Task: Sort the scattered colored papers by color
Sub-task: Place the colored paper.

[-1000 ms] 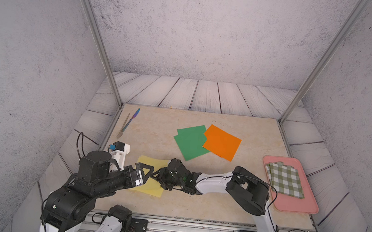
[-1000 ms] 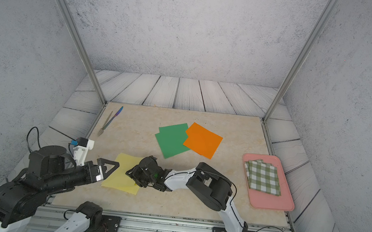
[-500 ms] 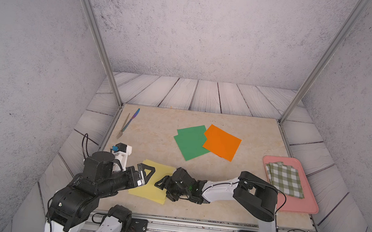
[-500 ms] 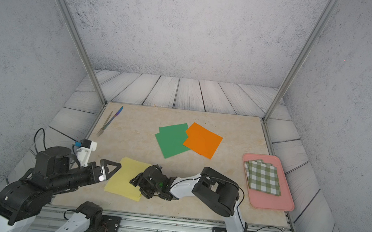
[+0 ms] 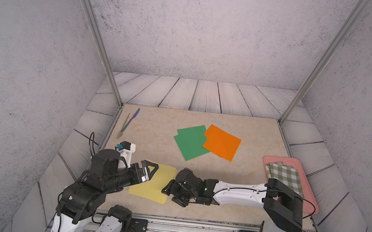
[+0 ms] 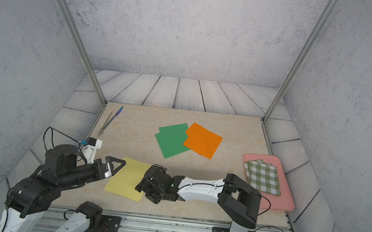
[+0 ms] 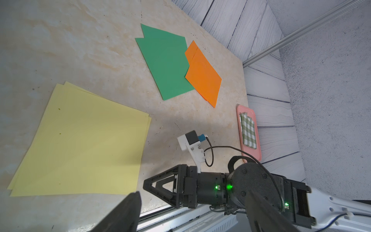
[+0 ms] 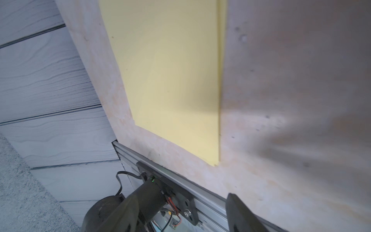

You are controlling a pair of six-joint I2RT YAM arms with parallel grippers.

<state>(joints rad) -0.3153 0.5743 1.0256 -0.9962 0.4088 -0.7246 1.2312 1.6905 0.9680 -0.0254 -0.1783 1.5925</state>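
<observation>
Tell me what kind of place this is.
Probably a robot test cell, not a home or office: a left arm and right arm mounted on an aluminium rail, a tabletop fenced by metal posts and plain grey backdrop panels.

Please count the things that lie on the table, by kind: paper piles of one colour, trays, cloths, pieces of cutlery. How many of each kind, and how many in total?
Paper piles: 3 (yellow pile, green pile, orange pile)
Trays: 1 (pink tray)
Cloths: 1 (checked cloth)
Cutlery: 2 (fork, knife)
Total: 7
</observation>
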